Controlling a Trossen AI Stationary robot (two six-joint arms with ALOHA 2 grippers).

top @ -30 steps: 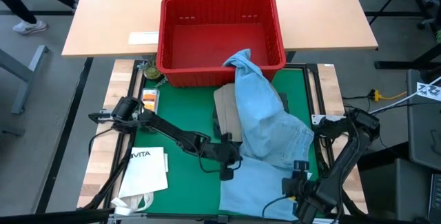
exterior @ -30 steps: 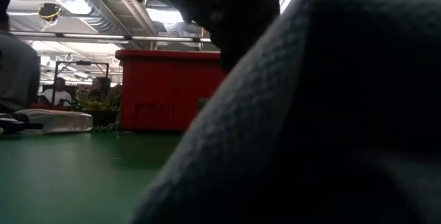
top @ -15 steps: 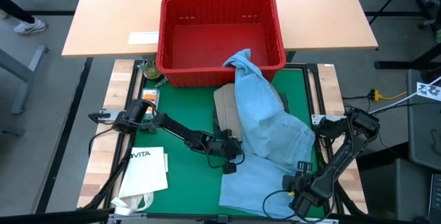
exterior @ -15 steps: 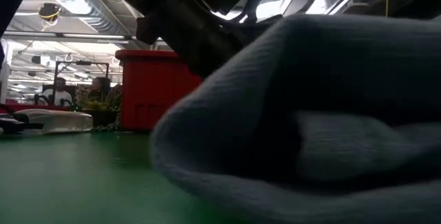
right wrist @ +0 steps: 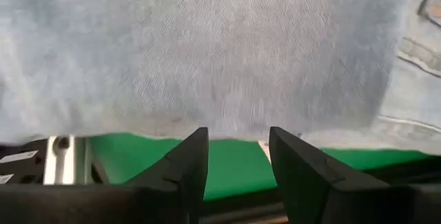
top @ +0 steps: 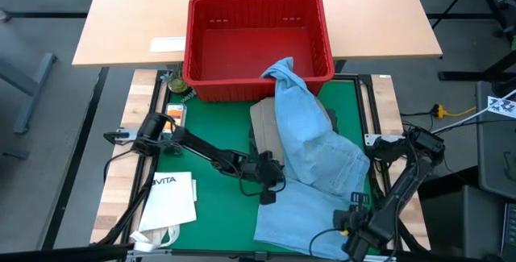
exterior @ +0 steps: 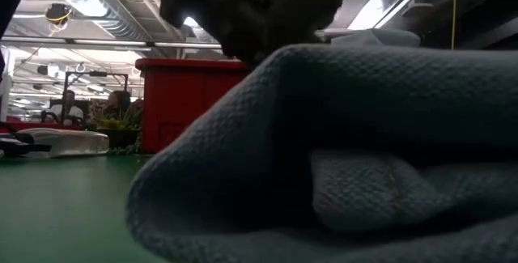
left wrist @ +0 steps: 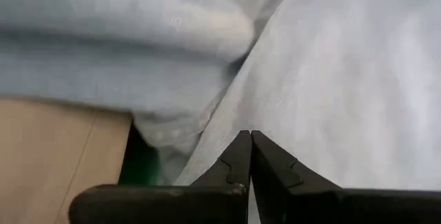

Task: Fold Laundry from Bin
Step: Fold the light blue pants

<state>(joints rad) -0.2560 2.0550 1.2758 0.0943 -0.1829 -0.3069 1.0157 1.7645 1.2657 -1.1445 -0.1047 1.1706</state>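
Denim jeans [top: 314, 153] draped from red bin [top: 258, 44]; left gripper [top: 269, 191] pinches them, right gripper [top: 352, 222] parted.

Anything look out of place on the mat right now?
Yes: one leg of the jeans trails over the rim of the bin, so they are not laid flat. They also cover a khaki garment.

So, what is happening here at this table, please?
A two-armed robot is working on laundry. The light blue jeans trail from the rim of the red bin down over the green mat, partly covering a khaki garment. The left gripper is at the left edge of the jeans with its fingers shut, seemingly pinching the denim. The right gripper sits open at the lower right corner of the jeans. A white paper bag lies to the left.
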